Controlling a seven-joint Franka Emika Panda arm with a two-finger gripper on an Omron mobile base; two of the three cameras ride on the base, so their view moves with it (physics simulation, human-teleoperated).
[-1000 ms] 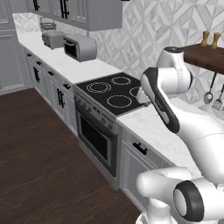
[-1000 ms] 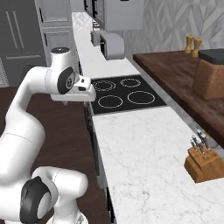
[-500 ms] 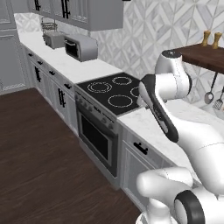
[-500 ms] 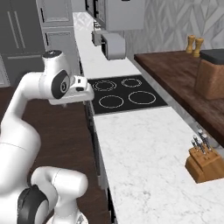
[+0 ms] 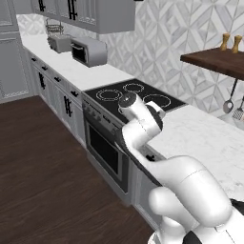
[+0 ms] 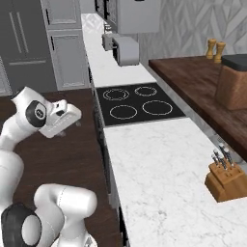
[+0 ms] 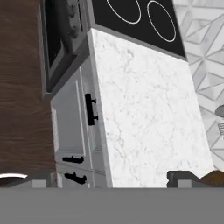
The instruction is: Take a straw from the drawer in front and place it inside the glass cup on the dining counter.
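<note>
My gripper (image 7: pixel 113 178) is open, its two dark fingertips (image 7: pixel 43 177) standing far apart with nothing between them. It hangs out over the floor beside the cabinets, at the end of the bent white arm (image 5: pixel 138 126), and shows as the white hand (image 6: pixel 72 116) left of the counter edge. The drawer (image 7: pixel 91 131) is a narrow light-grey front just under the white marble countertop (image 7: pixel 140 113). It is shut, and its short black bar handle (image 7: pixel 90 109) lies ahead of the fingers. The straw, the glass cup and the dining counter are out of view.
A black cooktop (image 6: pixel 137 102) over an oven (image 5: pixel 107 152) adjoins the counter. A knife block (image 6: pixel 226 177) stands on the counter's near right. A dark wooden shelf (image 6: pixel 193 84) runs along the wall. Cabinet doors (image 7: pixel 70 131) sit under the drawer. Dark wood floor (image 5: pixel 43 171) gives free room.
The arm has swung down and away from the cooktop, bringing the hand out over the floor in front of the cabinets. The gripper has stayed open. The base has not moved.
</note>
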